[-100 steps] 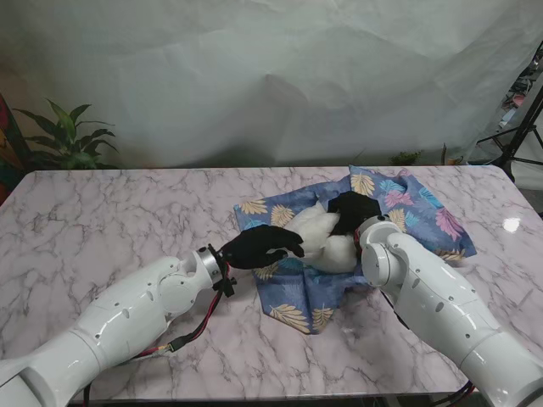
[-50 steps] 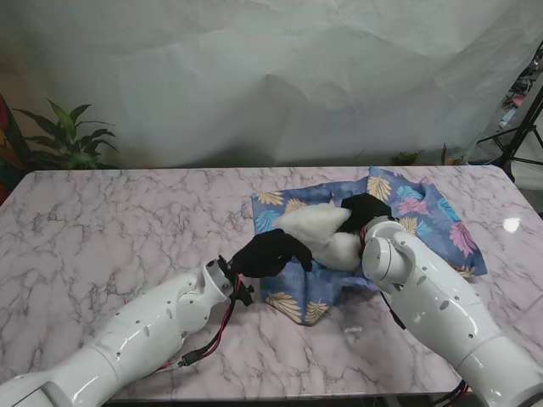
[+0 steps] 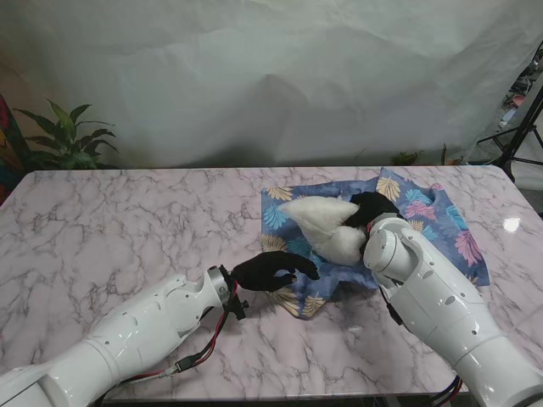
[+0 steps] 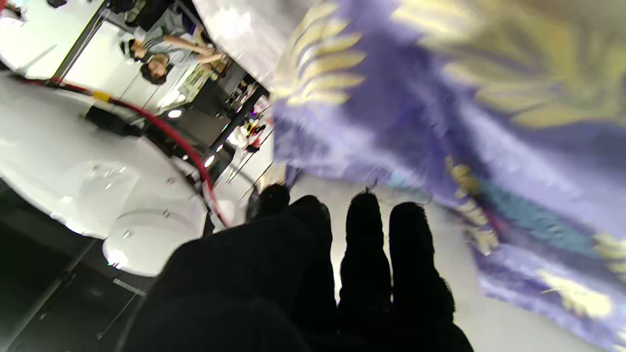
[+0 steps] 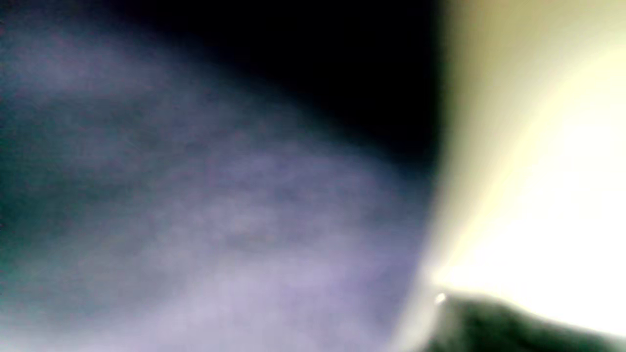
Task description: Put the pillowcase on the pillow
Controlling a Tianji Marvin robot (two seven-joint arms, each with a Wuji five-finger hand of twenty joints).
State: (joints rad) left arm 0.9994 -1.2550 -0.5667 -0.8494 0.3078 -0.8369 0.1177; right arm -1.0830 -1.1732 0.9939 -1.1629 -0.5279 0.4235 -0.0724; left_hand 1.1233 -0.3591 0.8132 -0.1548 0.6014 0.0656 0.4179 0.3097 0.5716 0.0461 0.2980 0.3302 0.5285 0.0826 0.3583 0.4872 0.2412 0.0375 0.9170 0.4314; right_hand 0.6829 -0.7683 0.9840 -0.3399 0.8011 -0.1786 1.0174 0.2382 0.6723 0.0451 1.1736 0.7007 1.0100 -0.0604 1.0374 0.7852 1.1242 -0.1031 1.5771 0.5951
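Note:
A white pillow (image 3: 325, 225) lies on a crumpled blue pillowcase with leaf prints (image 3: 428, 222) on the right half of the marble table (image 3: 127, 225). My right hand (image 3: 373, 208), in a black glove, sits at the pillow's right end against the fabric and looks closed on the pillow. Its wrist view is a blur of purple pillowcase (image 5: 195, 220) and white pillow (image 5: 538, 195). My left hand (image 3: 273, 271) hovers at the pillowcase's near left corner with its fingers stretched out and nothing in them. The left wrist view shows those fingers (image 4: 364, 254) short of the pillowcase (image 4: 440, 122).
A potted plant (image 3: 64, 136) stands behind the table's far left corner. A dark tripod (image 3: 522, 127) stands past the far right corner. A white sheet hangs behind the table. My right forearm (image 3: 433, 305) lies over the near right part of the table.
The right hand has carried the pillow and pillowcase to the right and farther from me. The left hand has come off the pillow and drawn back nearer to me.

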